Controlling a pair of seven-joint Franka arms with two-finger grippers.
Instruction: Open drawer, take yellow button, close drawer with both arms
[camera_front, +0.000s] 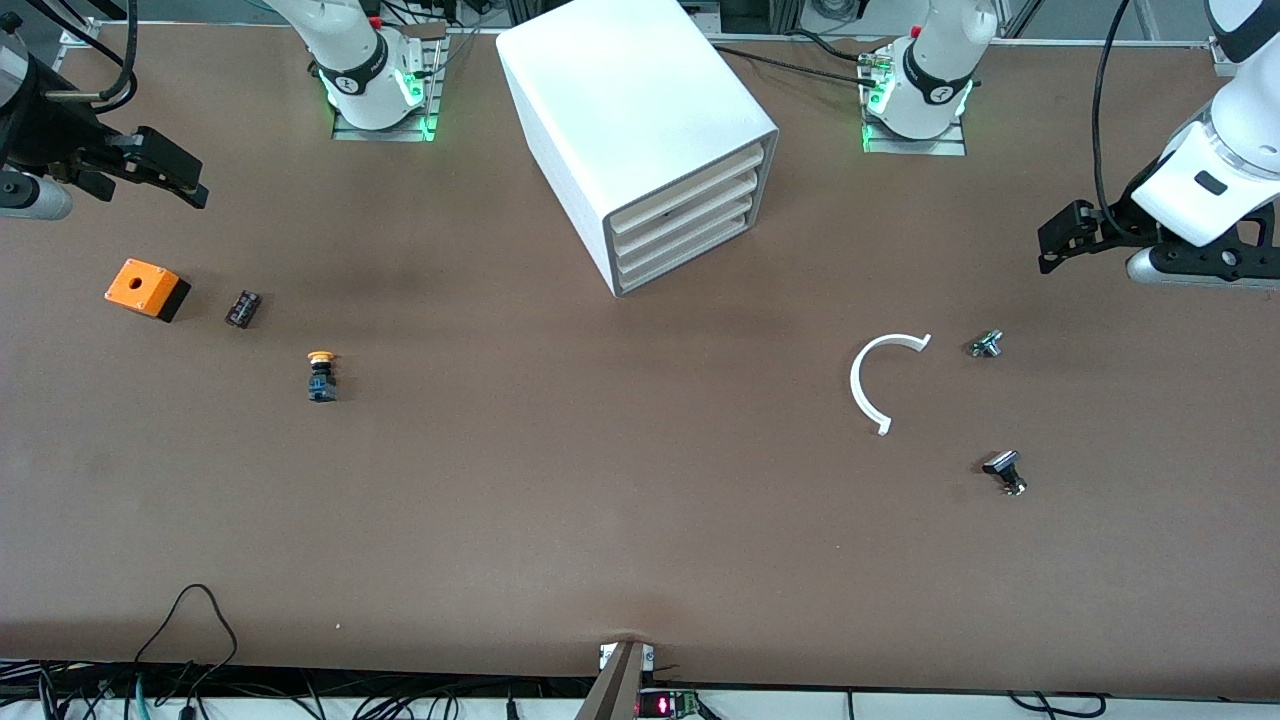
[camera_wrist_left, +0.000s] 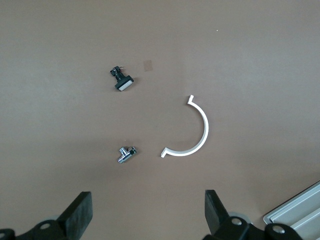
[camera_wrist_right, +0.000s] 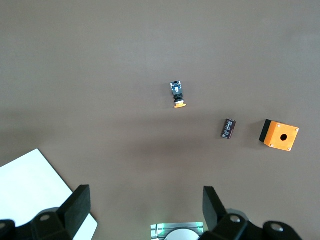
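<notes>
The white cabinet (camera_front: 620, 110) stands between the two arm bases, and its highest drawer (camera_front: 690, 182) is shut flush like the three below it. The button (camera_front: 321, 375) (camera_wrist_right: 177, 95), with a yellow-orange cap, black body and blue base, lies on the bare table toward the right arm's end. My right gripper (camera_front: 175, 170) (camera_wrist_right: 145, 205) hangs open and empty over the table edge at that end, above the orange box. My left gripper (camera_front: 1055, 240) (camera_wrist_left: 147, 210) hangs open and empty over the left arm's end of the table.
An orange box with a hole (camera_front: 145, 288) (camera_wrist_right: 279, 135) and a small dark part (camera_front: 242, 308) (camera_wrist_right: 228, 128) lie near the button. Toward the left arm's end lie a white C-shaped ring (camera_front: 853, 385) (camera_wrist_left: 205, 131), a silver piece (camera_front: 986, 344) (camera_wrist_left: 126, 154) and a black-capped piece (camera_front: 1005, 470) (camera_wrist_left: 121, 80).
</notes>
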